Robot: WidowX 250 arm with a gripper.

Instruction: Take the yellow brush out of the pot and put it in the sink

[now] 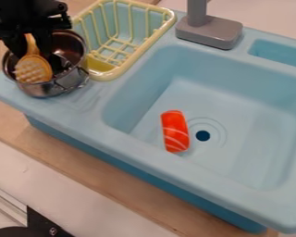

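Camera view: gripper [31,50], upper left of frame, positioned at yellow brush [33,70] in metal pot [41,89]; cannot tell whether it grips the brush.

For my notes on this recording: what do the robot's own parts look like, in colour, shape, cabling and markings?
The gripper is black, with a blocky, angular body whose outline is knobbly and stepped on the picture's right side. I can make out no coloured marking or loose cable on it; its dark surfaces merge, so smaller details can't be told.
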